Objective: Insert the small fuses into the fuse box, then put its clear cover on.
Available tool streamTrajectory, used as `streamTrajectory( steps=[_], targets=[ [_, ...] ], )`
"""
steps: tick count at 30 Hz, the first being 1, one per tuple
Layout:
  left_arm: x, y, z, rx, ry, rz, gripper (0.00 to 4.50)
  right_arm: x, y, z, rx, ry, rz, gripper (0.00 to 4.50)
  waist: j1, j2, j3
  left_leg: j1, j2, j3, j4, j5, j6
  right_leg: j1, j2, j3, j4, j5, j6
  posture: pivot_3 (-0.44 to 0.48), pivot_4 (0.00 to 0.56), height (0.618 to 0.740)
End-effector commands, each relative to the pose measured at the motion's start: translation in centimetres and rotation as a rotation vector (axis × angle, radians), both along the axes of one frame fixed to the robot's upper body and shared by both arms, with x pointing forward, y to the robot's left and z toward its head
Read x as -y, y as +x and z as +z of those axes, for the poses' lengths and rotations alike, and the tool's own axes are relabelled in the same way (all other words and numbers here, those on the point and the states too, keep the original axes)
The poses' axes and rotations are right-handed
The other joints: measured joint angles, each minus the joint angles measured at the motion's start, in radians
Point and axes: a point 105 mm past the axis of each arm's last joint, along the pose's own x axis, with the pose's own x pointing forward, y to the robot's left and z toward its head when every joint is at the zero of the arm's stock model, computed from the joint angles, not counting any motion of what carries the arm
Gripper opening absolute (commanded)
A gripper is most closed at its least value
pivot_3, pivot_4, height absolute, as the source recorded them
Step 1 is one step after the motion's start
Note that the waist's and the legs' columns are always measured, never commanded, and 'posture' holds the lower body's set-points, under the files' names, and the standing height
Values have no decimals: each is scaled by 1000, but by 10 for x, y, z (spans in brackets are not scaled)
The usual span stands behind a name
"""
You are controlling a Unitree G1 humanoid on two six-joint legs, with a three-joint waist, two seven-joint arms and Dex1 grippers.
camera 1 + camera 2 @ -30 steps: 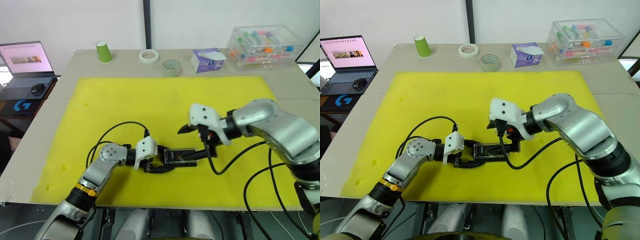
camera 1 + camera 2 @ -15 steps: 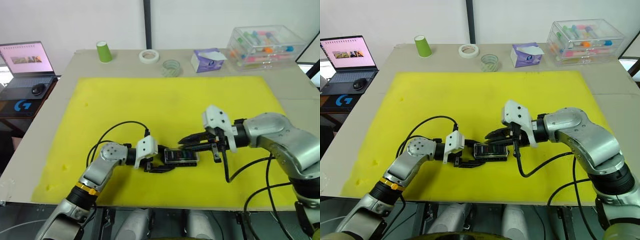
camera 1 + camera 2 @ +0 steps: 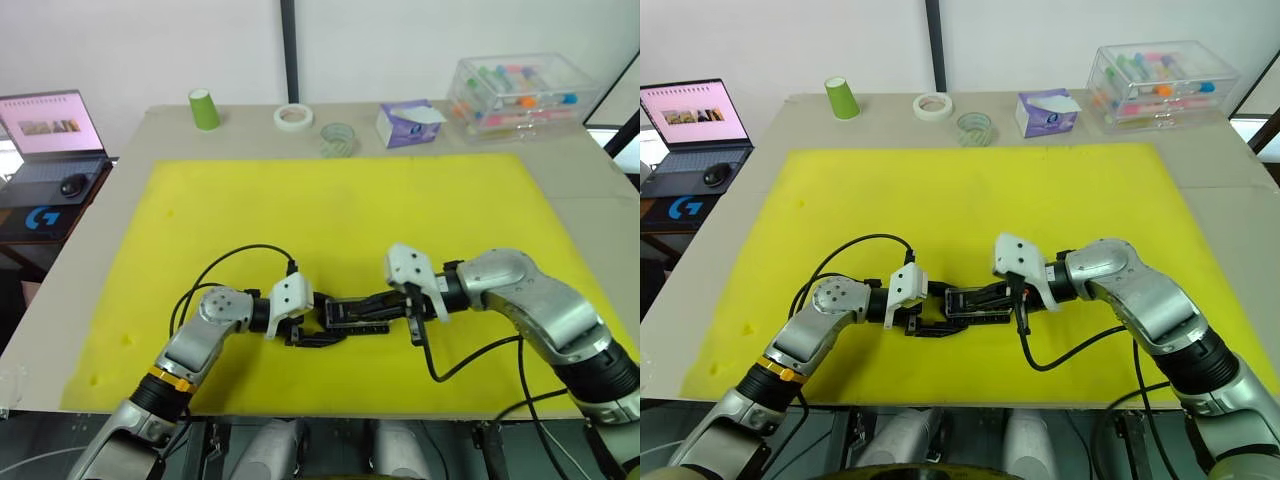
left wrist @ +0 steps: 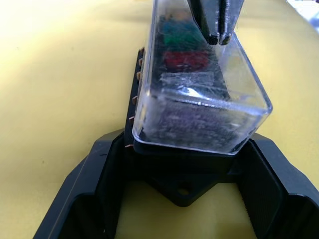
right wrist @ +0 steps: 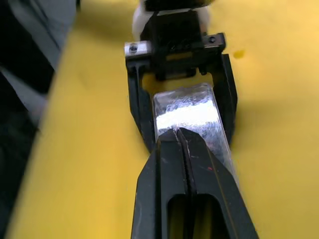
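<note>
The black fuse box point(image 3: 352, 313) lies on the yellow mat point(image 3: 340, 210) in its front half. The clear cover point(image 4: 199, 94) sits on top of it. Through the cover I see small fuses in their slots, a green one point(image 4: 179, 37) and a red one point(image 4: 187, 59). My left gripper point(image 3: 325, 322) is shut on the box's left end, one finger point(image 4: 99, 184) along each side. From the right, my right gripper point(image 5: 180, 133) is shut with nothing between its fingers, and its tips rest on the cover's top.
Along the table's far edge stand a green cup point(image 3: 204, 108), two tape rolls point(image 3: 293, 116), a tissue pack point(image 3: 408, 122) and a large clear drawer box point(image 3: 515, 88). A laptop point(image 3: 50, 135) sits on a side table at the left. Cables loop from both wrists onto the mat.
My right gripper has gone from open to shut and has come down and to the left onto the cover. The left gripper and the box have stayed put. The camera has shifted slightly.
</note>
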Motion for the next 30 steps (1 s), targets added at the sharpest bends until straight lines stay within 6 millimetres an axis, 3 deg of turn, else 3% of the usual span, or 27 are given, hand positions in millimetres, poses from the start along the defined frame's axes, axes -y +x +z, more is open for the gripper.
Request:
streamTrajectory(
  steps=[1,9,15,20,25,30],
  targets=[
    [-1,-8,-10,-32,34,-22,2759,24,12,-30,-101,-99,-154,22,1,-5,-3,7,0,0,-5,-3,4,6,1,0,-3,0,0,0,150,740],
    [-4,-9,-10,-23,41,-23,2759,13,18,10,-108,58,-181,22,2,-5,-3,8,0,-1,-6,-1,0,6,3,1,-4,0,0,0,150,740],
    [-1,-9,-10,-19,35,-20,2759,14,20,6,-109,45,-191,22,3,-5,-3,5,0,0,-7,-1,0,3,2,1,-4,0,0,0,150,740],
    [-6,-4,-8,-31,37,29,2759,11,17,36,-86,143,-157,22,3,-4,-2,4,0,0,-7,-1,0,2,2,1,-5,0,0,0,150,740],
    [-15,-5,2,-10,37,45,4424,20,14,52,-39,124,-148,0,1,-3,-1,-2,0,0,-7,0,0,-3,2,1,-4,0,0,0,150,740],
    [-32,-13,7,0,69,51,4467,30,12,65,0,105,-148,0,0,-3,0,-8,1,0,-6,1,-2,-11,2,1,-3,0,-1,0,150,740]
  ],
)
